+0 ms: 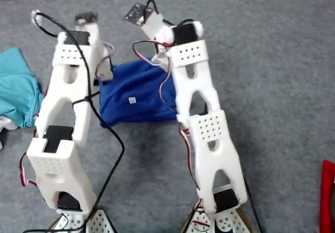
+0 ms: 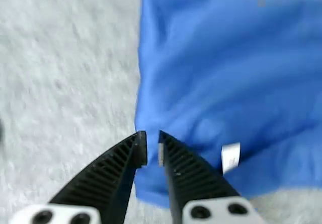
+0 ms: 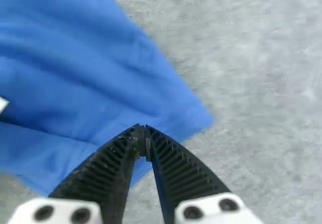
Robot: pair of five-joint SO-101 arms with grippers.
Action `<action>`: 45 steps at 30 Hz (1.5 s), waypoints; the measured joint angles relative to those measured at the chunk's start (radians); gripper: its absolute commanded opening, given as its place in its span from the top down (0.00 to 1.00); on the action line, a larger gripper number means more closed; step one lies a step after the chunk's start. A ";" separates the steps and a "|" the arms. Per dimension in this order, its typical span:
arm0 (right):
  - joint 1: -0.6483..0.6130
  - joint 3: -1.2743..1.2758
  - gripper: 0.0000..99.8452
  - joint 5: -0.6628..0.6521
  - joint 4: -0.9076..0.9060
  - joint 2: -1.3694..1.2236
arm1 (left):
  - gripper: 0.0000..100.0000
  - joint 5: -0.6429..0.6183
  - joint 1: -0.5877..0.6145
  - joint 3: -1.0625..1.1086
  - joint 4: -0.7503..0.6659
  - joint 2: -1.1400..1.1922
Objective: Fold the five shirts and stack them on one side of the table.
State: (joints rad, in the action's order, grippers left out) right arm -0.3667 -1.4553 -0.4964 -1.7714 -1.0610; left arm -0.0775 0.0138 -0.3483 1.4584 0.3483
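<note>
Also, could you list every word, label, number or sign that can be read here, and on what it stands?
On the blue shirt, a white tag: too small and blurred to read.
On the teal shirt and the red cloth: no text can be seen.
So there is nothing that can be quoted.

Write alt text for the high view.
White left arm and right arm stand over a folded blue shirt on a grey table. A teal shirt lies at one edge, red cloth opposite.
</note>
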 measured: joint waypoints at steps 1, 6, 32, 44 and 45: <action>-0.009 0.037 1.00 0.012 0.000 0.015 | 0.92 0.000 0.006 -0.006 -0.035 0.006; -0.043 0.218 1.00 0.046 0.000 0.127 | 0.92 0.000 0.021 -0.021 -0.213 0.140; 0.008 0.724 1.00 0.046 0.032 0.244 | 0.92 -0.002 0.021 -0.488 -0.123 0.601; 0.052 0.979 1.00 0.031 0.072 0.376 | 0.92 -0.002 0.021 -0.644 -0.034 0.680; 0.052 0.988 1.00 0.031 0.087 0.413 | 0.92 -0.002 0.021 -0.654 -0.021 0.681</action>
State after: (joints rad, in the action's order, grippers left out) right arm -0.3145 -0.4672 -0.4657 -1.6840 -0.6483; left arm -0.0790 0.0353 -1.0019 1.4369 1.0296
